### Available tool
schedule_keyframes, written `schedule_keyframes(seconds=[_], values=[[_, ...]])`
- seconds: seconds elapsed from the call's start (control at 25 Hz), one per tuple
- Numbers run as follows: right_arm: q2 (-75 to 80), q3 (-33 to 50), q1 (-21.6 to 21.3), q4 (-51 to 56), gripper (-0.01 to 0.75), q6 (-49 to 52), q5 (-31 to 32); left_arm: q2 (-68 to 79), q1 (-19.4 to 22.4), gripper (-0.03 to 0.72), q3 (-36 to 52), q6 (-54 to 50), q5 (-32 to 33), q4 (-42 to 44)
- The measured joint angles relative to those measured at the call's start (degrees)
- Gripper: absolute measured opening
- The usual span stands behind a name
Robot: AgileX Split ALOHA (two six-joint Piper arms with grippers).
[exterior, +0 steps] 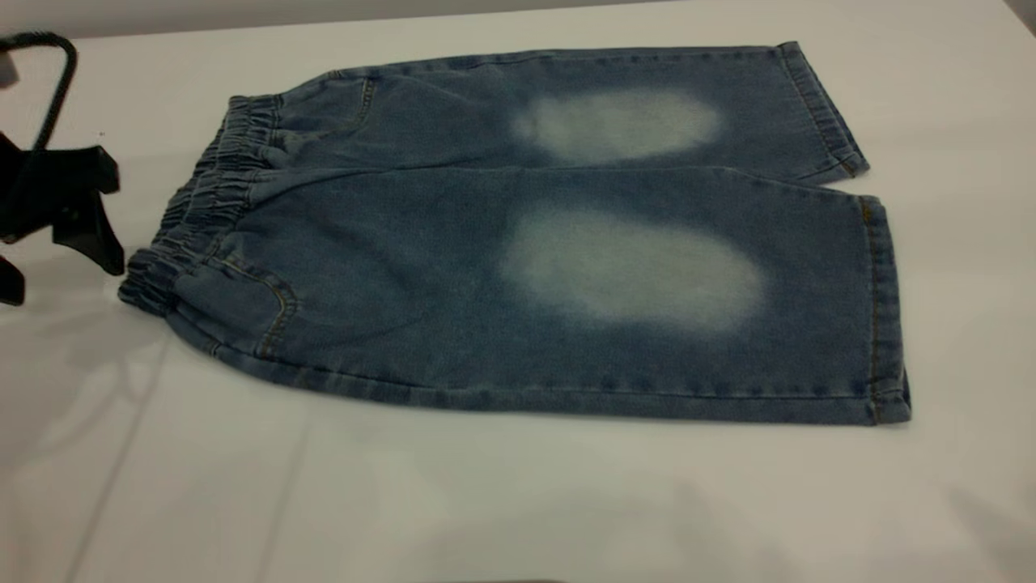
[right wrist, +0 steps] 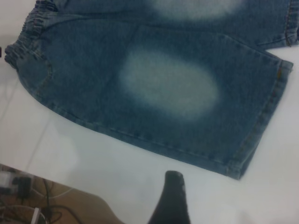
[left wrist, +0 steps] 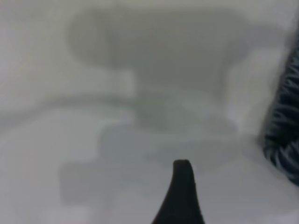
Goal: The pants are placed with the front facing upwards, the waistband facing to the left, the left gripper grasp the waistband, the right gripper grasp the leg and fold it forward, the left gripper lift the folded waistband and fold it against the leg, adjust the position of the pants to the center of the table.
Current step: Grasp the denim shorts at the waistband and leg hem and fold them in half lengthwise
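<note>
White tabletop point(exterior: 518, 502) carries your pants point(exterior: 453, 267) spread flat, long axis running 9 to 3 o'clock, waistband point(exterior: 198, 214) at the 9 end. Your left gripper point(exterior: 61, 210) hovers just beside that waistband, at its 9 o'clock, holding nothing, its spread impossible to tell. Your right gripper point(right wrist: 172, 198) hangs off the near leg's long edge, holding nothing; only one finger shows.

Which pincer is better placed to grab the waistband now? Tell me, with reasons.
The left pincer. In the exterior view it sits just off the waistband at the pants' left end, not touching it. The right pincer shows only in its wrist view, back from the near leg's edge.
</note>
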Motion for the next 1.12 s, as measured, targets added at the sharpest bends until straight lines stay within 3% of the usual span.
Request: schedule_keyframes(seconds=[0.4, 0.64, 1.0, 1.12], values=[[0.00, 0.00, 0.00, 0.00, 0.551, -0.04, 0.00, 3.20, -3.98, 0.554, -4.69, 0.00, 0.45, 0.00], [0.00, 0.00, 0.00, 0.00, 0.551, -0.04, 0.00, 3.46, -4.09, 0.542, -4.87, 0.00, 3.59, 0.00], [0.00, 0.00, 0.00, 0.00, 0.551, -0.04, 0.00, 8.65, -4.21, 0.536, -5.18, -0.05, 0.42, -0.81], [0.00, 0.00, 0.00, 0.00, 0.551, -0.04, 0.00, 8.82, -4.27, 0.492, -5.37, -0.05, 0.25, -1.33]])
